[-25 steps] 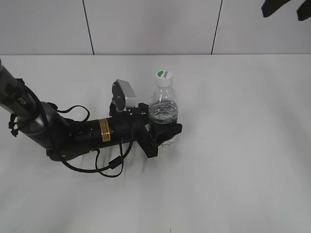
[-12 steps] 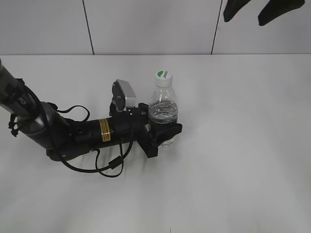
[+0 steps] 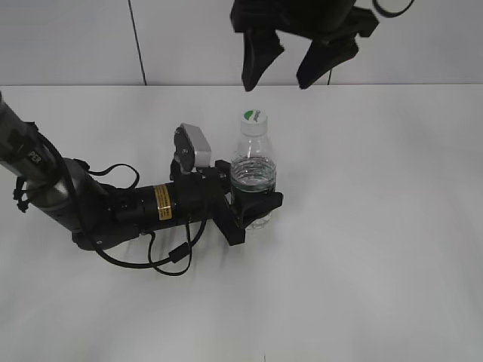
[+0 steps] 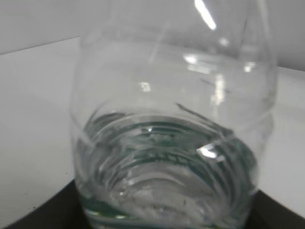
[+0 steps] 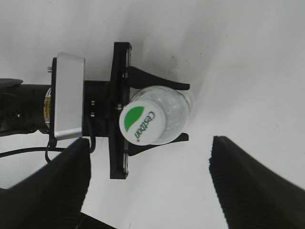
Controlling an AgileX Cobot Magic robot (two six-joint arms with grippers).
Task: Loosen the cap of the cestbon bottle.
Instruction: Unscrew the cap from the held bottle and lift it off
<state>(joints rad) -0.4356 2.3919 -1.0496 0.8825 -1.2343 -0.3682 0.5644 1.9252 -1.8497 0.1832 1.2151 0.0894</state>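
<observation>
The cestbon bottle [image 3: 253, 170] stands upright on the white table, clear plastic with water inside. Its white cap [image 3: 254, 118] with a green patch sits on top. My left gripper [image 3: 253, 205] lies low on the table and is shut on the bottle's lower body. The bottle fills the left wrist view [image 4: 171, 143]. My right gripper [image 3: 281, 72] hangs open above and behind the cap, not touching it. In the right wrist view the cap [image 5: 143, 123] shows from above, beyond the open right fingers [image 5: 147, 183], with the bottle [image 5: 178, 107] under it.
The left arm [image 3: 90, 204] with its cables lies across the table's left side. A grey panelled wall [image 3: 189, 38] stands behind the table's far edge. The white table [image 3: 377, 226] stretches to the right and front.
My right gripper has come down and to the left from the top right corner, and now hangs over the bottle. The left arm and the bottle have not moved.
</observation>
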